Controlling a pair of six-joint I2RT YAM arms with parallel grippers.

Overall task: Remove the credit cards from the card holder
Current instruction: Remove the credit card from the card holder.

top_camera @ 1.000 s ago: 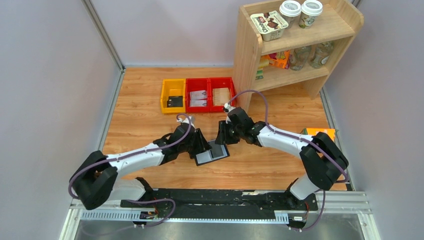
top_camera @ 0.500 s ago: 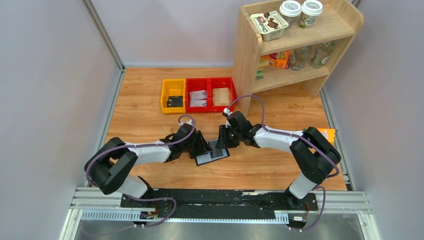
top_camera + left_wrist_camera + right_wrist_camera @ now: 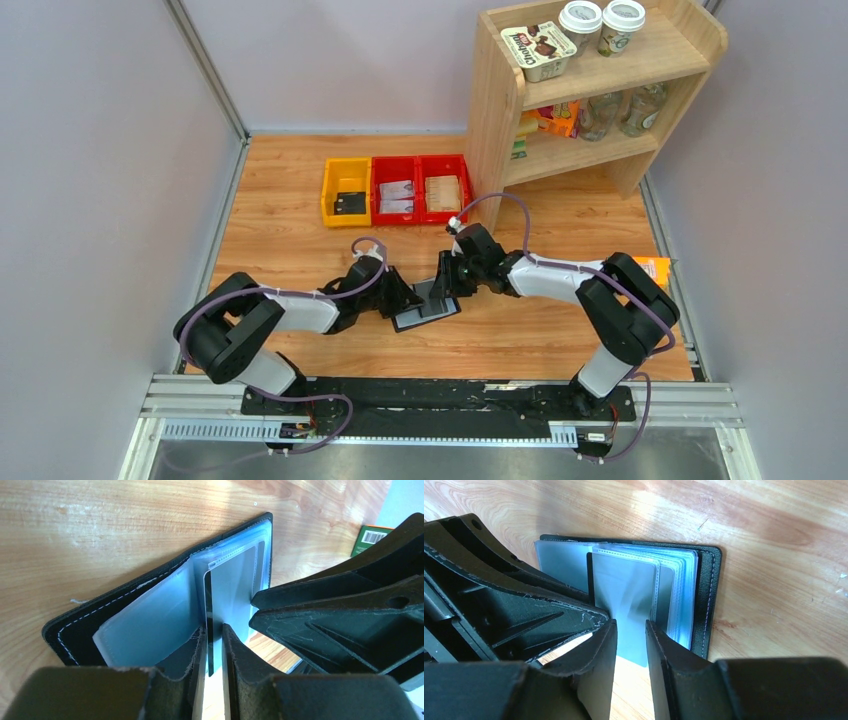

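The card holder (image 3: 428, 308) lies open on the wooden table (image 3: 300, 210), near the middle, at about 6 o'clock from the red bins (image 3: 420, 188). Its lining faces up. In the top view its long axis runs from about 8 o'clock to 2 o'clock, and clear sleeves (image 3: 624, 590) fan up from the fold.

The left gripper (image 3: 403, 301) comes in low from 9 o'clock at the holder's near-left end. In its wrist view the fingers (image 3: 235, 650) stand only a sliver apart, with one credit card (image 3: 208, 630) between them. The card is seen edge-on as a thin dark line running away toward the fold. I cannot tell whether the pads actually press on it.

The right gripper (image 3: 443, 287) reaches in from 3 o'clock at the far-right end. Its jaws are partly open and hold nothing. Its tips are at the sleeves over the holder's right half, and bare table shows in the gap between the fingers (image 3: 664, 650).
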